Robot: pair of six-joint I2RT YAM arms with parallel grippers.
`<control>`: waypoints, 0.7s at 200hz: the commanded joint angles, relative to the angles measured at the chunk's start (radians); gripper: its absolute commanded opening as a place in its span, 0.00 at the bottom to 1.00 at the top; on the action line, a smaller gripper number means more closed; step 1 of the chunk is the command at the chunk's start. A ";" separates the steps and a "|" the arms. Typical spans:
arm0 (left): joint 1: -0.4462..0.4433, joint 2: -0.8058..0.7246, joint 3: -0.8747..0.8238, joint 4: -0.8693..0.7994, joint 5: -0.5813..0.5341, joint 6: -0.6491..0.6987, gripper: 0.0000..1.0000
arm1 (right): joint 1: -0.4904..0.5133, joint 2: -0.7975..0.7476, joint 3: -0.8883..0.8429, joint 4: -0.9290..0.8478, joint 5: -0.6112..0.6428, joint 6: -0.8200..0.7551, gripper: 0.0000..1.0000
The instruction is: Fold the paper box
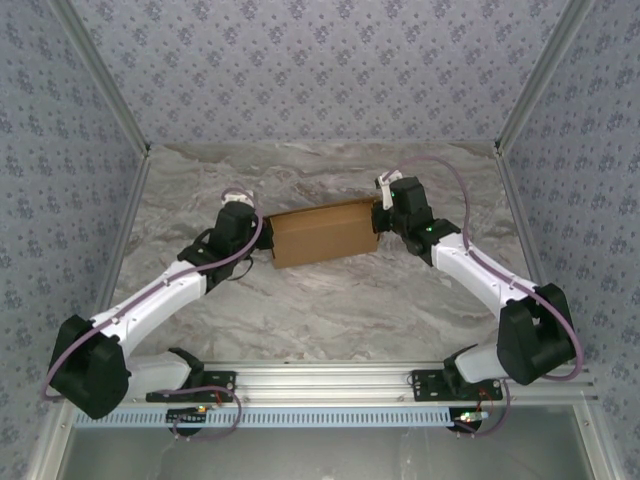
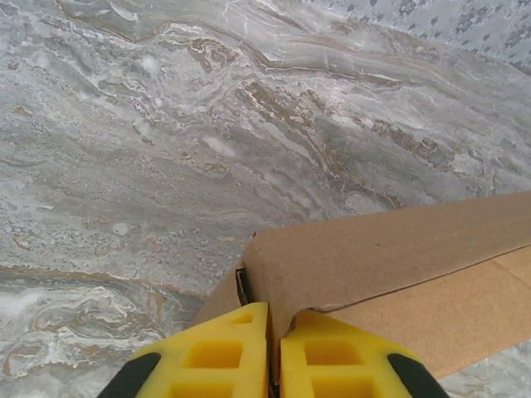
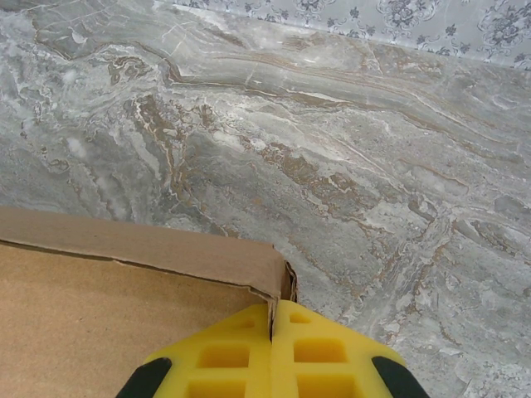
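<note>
Paper box sits mid-table between the arms. Left gripper is all but closed, pinching its end wall. Right gripper is clamped tight on the opposite corner wall. Best: pinch level and press the creases square, so nothing tears.

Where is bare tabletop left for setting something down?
Free: the marble table between the paper box and the base rail, and the strip between box and back wall. Crowded: both box ends, pinched by left fingers and right fingers.
</note>
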 commanded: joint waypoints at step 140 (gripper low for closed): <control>0.011 -0.111 0.128 -0.246 0.230 0.095 0.62 | 0.045 0.022 -0.040 -0.142 0.003 -0.019 0.00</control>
